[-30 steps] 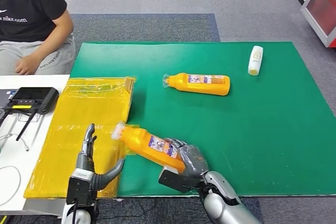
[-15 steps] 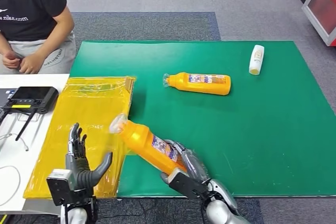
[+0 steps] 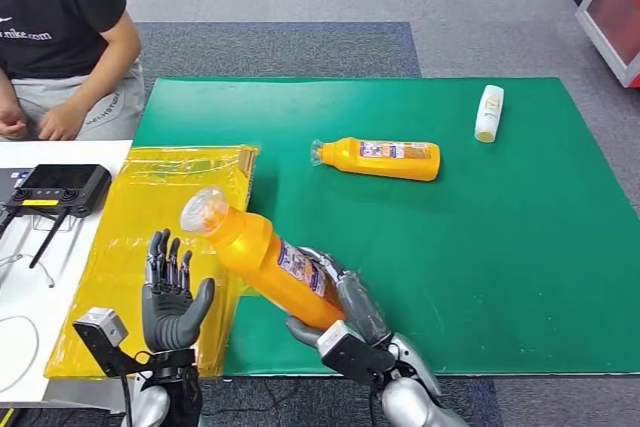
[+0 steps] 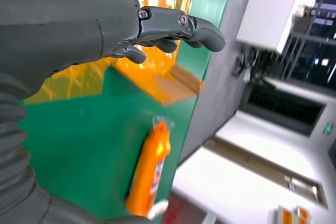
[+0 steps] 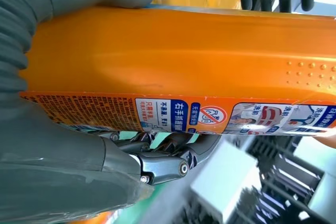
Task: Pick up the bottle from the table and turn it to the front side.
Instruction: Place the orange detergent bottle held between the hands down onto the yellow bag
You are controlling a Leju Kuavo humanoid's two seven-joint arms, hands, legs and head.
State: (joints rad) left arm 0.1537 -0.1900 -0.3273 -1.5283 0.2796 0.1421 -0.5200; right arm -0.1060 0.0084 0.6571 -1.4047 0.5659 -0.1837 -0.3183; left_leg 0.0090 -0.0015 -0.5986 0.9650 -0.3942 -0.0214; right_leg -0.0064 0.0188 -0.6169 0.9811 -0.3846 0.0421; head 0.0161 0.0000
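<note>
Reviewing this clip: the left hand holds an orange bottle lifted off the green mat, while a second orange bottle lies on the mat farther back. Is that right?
Not quite: the right hand holds the lifted orange bottle, not the left. The head view shows the left hand open beside it, holding nothing; the right wrist view shows fingers wrapped around the bottle. The second orange bottle does lie on the green mat farther back.

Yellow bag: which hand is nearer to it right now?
Left. The left hand hovers open above the yellow bag; the right hand holds a bottle over the green mat beside it.
</note>
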